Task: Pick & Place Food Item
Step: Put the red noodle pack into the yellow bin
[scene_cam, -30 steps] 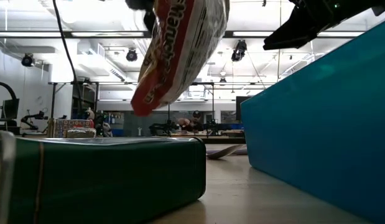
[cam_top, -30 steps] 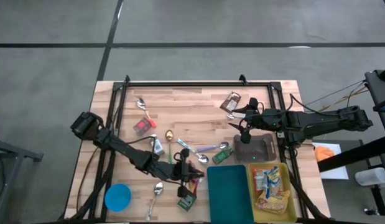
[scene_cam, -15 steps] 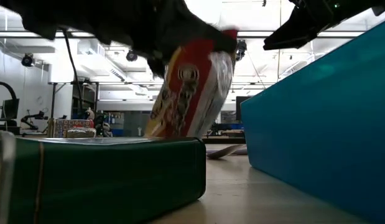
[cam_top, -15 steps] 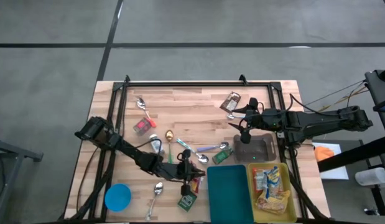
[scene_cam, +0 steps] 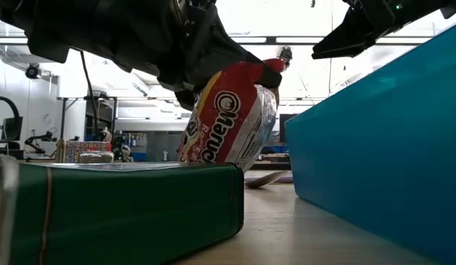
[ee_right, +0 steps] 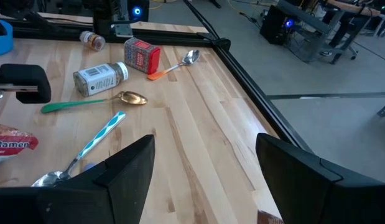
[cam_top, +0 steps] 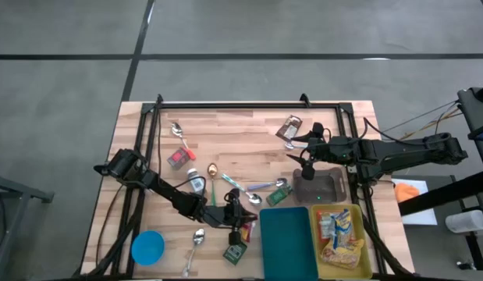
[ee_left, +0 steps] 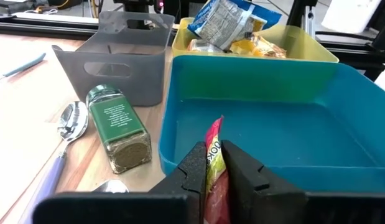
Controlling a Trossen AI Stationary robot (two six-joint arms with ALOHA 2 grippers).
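My left gripper (cam_top: pixel 243 221) is shut on a red and silver snack packet (scene_cam: pixel 231 118) low over the table's near middle, just left of the teal bin (cam_top: pixel 286 234). In the left wrist view the packet (ee_left: pixel 214 163) stands on edge between the fingers, with the teal bin's wall (ee_left: pixel 242 81) straight ahead. My right gripper (cam_top: pixel 303 158) stands open in the air at the table's right, over the far end of the grey bin (cam_top: pixel 319 187), holding nothing. My left gripper pinches the packet's upper end (scene_cam: pixel 266 72) between its two fingers, coming in nearly level from the table's left and slanting a little downward. The packet hangs tilted below the fingers. A green tin (scene_cam: pixel 117 206) hides its lower end, so I cannot tell whether it rests on the table.
A yellow bin (cam_top: pixel 342 242) of snack bags stands right of the teal bin. A green spice jar (ee_left: pixel 117 127) and a spoon (ee_left: pixel 71 121) lie left of the bins. More spoons and jars are scattered mid-table; a blue lid (cam_top: pixel 147 247) lies near left.
My left gripper has sunk toward the table with the packet, staying beside the teal bin. The packet, which hung high and clear a second ago, now reaches down behind the green tin and has turned its printed face toward the low camera.
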